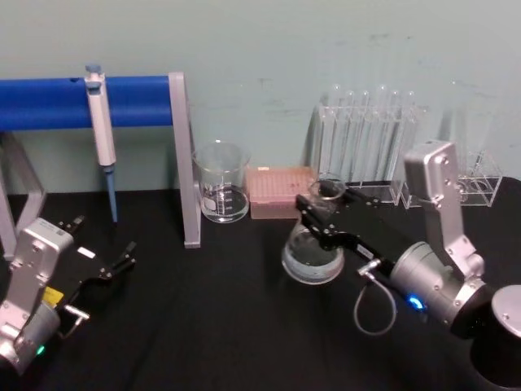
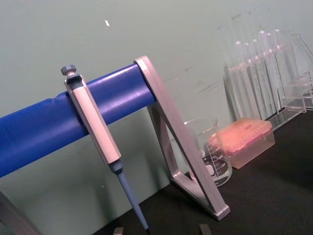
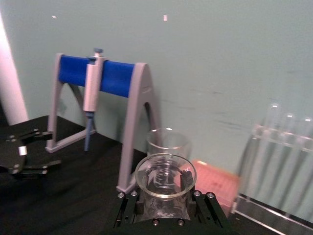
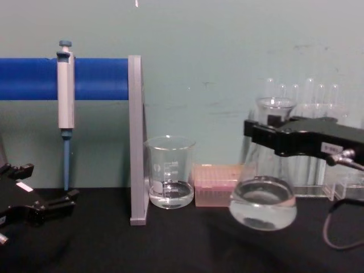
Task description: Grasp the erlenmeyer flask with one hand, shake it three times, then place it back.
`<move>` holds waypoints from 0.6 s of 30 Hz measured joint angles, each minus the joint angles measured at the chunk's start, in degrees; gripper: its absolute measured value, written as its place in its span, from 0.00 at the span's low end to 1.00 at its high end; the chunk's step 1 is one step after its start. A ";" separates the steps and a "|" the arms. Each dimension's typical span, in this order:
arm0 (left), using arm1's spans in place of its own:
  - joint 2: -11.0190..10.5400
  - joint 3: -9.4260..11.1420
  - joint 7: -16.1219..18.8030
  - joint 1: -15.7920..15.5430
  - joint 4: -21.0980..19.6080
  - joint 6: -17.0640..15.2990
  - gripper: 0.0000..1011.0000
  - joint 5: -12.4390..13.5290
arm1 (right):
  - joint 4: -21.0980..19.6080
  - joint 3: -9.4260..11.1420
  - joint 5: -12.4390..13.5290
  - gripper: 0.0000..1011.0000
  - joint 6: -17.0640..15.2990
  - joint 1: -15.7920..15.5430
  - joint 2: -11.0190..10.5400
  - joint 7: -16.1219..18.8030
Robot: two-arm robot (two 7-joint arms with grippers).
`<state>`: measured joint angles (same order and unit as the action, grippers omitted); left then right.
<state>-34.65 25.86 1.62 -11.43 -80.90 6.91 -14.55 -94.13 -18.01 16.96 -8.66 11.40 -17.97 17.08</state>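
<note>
Our right end effector grips the erlenmeyer flask by its neck at 3 o'clock; we should shake gently, keeping it upright. The left end effector idles, fingers spread, at 8 o'clock.

The clear glass conical flask, with a wide round base, a narrow neck and a flared lip, was a little right of the middle of the head view. In the lower right of the chest view it stood nearly upright, its neck leaning slightly right. A little clear liquid lay in its base. The black flat-jawed right gripper was closed around the neck, just under the lip.
</note>
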 joint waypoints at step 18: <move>0.00 0.00 0.00 0.00 0.00 0.00 0.99 0.00 | 0.23 -5.50 2.01 0.45 -0.22 1.74 0.28 4.47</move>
<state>-34.65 25.86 1.62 -11.43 -80.90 6.91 -14.55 -93.90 -23.52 18.97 -8.88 13.15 -17.69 21.56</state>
